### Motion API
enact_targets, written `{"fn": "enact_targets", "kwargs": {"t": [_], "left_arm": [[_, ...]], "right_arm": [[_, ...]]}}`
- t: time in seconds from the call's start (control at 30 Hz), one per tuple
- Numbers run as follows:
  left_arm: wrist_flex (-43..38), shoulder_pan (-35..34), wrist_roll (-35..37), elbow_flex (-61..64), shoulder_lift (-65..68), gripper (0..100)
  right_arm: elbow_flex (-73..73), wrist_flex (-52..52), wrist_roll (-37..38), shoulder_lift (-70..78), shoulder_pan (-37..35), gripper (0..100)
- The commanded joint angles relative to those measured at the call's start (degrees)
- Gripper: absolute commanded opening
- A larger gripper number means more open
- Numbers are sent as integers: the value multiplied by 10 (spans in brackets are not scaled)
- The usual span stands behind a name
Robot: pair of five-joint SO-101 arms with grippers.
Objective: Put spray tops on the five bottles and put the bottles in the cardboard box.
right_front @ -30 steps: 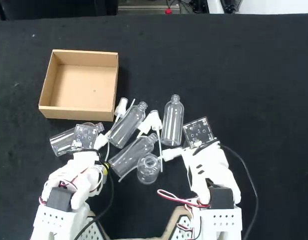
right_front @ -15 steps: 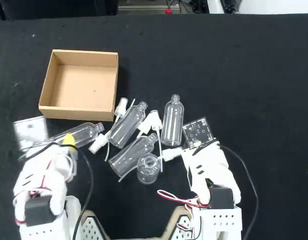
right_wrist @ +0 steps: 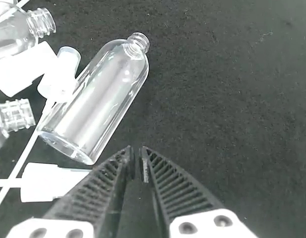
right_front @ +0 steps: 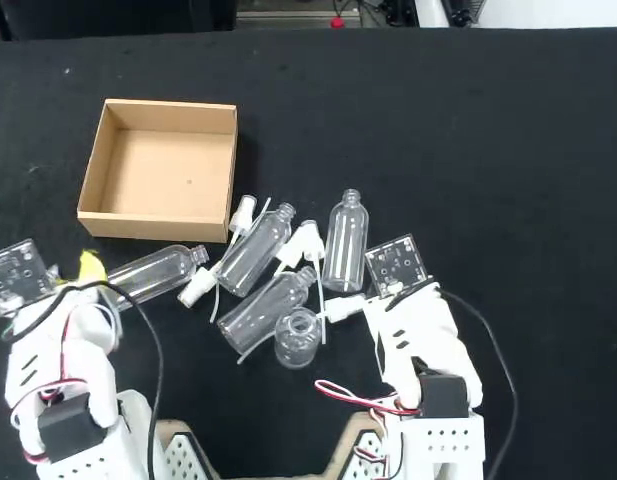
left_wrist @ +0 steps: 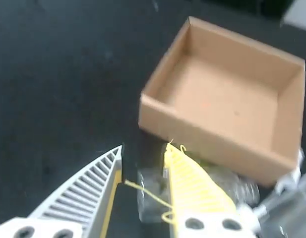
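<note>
Since the bottles [right_front: 258, 250] are thin clear plastic, I'd expect light, slick, rolly: grip across the body. All five sit uncapped on the bench [right_front: 488, 150] by the box [right_front: 153, 228], spray tops [right_front: 306, 240] tangled among them. Left end effector [left_wrist: 143, 147] is part open well above the bench, empty; right end effector [right_wrist: 135, 151] is all but closed, empty.

Black counter, with a strip of room behind it.
The counter [right_front: 508, 140] is covered in a dark, matte cloth that runs to every edge of the high view except the far one. Close up in the right wrist view, the cloth carries a few pale specks of lint [right_wrist: 264, 35]. Beyond the far edge sit a small red object [right_front: 336, 21], some dark cables [right_front: 388, 12] just beside it, and a white surface [right_front: 548, 10] towards the corner.
</note>
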Motion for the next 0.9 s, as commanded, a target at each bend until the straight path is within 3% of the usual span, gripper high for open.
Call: {"fn": "enact_targets", "kwargs": {"t": [0.0, 0.37, 0.53, 0.7, 0.77, 0.87], "left_arm": [[-80, -18, 0, -39, 3, 137], [-180, -17, 0, -222, 12, 137], [-179, 4, 2, -331, 132, 139], [-24, 95, 1, -451, 319, 141], [47, 133, 0, -482, 343, 141], [75, 184, -1, -469, 338, 141]], "right_arm": [[-5, 3, 4, -57, -7, 29], [-5, 3, 4, -57, -7, 28], [-5, 3, 4, -57, -7, 26], [-5, -13, -7, -57, 55, 28], [-5, -36, -53, -57, 105, 29], [-5, -63, -135, -56, 171, 29]]}}
